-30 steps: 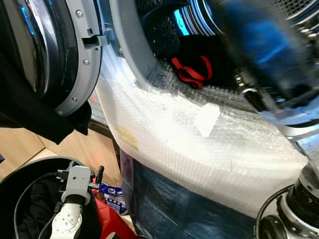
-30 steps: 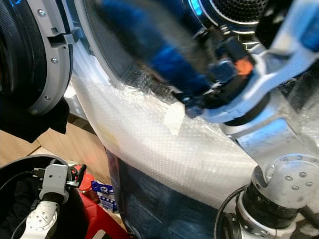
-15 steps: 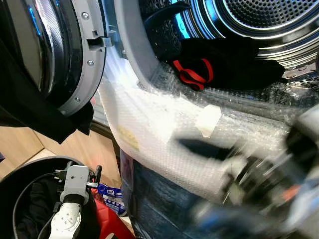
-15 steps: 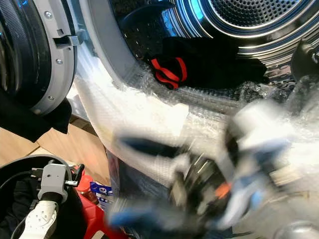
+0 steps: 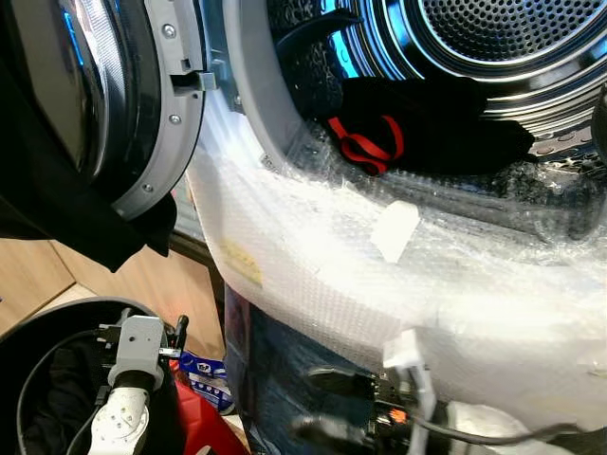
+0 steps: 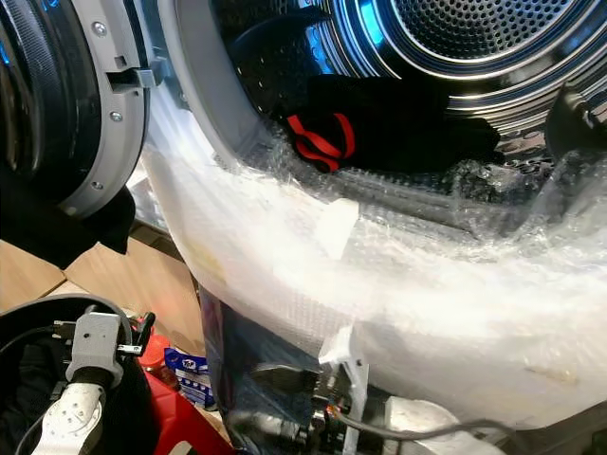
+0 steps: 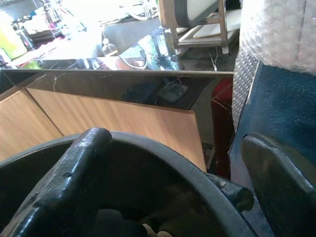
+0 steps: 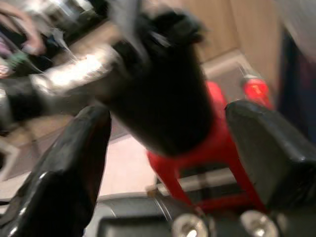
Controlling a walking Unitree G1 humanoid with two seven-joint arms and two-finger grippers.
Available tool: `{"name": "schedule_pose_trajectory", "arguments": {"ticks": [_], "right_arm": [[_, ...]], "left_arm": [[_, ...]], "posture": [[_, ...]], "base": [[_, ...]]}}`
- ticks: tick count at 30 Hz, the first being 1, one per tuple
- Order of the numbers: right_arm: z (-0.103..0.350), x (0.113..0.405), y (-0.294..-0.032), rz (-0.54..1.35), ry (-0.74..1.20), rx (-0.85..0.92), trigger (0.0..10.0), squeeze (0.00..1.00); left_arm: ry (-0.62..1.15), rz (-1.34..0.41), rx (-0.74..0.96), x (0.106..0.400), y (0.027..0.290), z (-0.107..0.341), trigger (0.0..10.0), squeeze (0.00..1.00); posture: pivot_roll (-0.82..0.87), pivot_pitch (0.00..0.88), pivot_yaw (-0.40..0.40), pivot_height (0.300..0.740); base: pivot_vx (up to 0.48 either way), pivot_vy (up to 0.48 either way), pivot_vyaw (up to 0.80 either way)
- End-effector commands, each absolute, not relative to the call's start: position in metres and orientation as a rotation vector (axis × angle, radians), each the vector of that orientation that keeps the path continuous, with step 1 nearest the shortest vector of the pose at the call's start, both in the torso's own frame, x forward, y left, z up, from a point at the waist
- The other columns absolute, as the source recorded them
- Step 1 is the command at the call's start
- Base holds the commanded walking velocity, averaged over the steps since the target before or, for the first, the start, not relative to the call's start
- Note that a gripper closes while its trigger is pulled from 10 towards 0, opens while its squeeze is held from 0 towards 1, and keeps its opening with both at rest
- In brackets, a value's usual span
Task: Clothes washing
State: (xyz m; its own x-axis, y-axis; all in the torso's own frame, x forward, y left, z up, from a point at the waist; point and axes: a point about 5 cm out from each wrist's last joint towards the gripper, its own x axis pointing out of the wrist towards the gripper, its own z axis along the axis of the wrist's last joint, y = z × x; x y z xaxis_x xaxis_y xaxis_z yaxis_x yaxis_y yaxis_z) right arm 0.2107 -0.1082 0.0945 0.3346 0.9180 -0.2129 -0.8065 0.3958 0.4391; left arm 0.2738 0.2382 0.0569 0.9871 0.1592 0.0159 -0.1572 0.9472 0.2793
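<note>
— Where's the laundry?
— In the basket (image 5: 38, 322), down-left of the drum (image 5: 493, 47). Left gripper (image 7: 177, 182) hovers over its rim, fingers spread.
— Right gripper (image 5: 327, 408)?
— Below the drum, spread, empty, farther off.

Black garment (image 5: 436, 123) with red straps (image 5: 365, 144); chrome drum (image 5: 493, 38).

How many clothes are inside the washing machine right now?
1 that I can see: a black garment with red straps lying at the front of the drum, just behind the bubble wrap over the rim. More could be hidden under it.
</note>
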Motion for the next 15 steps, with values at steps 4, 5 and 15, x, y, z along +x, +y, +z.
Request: {"name": "schedule_pose_trajectory", "arguments": {"ticks": [4, 5, 15], "right_arm": [[0.026, 0.213, -0.122, 0.930, 0.632, 0.184, 10.0, 0.00], [0.026, 0.213, -0.122, 0.930, 0.632, 0.184, 10.0, 0.00], [-0.075, 0.186, -0.187, 0.205, 1.036, -0.019, 10.0, 0.00]], "left_arm": [[0.015, 0.150, 0.277, 0.271, 0.239, 0.057, 10.0, 0.00], [0.015, 0.150, 0.277, 0.271, 0.239, 0.057, 10.0, 0.00], [0.005, 0.067, 0.278, 0.271, 0.239, 0.069, 10.0, 0.00]], "posture": [[-0.01, 0.063, -0.009, 0.740], [-0.01, 0.063, -0.009, 0.740], [0.00, 0.073, 0.008, 0.740]], "base": [[0.000, 0.000, 0.00], [0.000, 0.000, 0.00], [0.000, 0.000, 0.00]]}}
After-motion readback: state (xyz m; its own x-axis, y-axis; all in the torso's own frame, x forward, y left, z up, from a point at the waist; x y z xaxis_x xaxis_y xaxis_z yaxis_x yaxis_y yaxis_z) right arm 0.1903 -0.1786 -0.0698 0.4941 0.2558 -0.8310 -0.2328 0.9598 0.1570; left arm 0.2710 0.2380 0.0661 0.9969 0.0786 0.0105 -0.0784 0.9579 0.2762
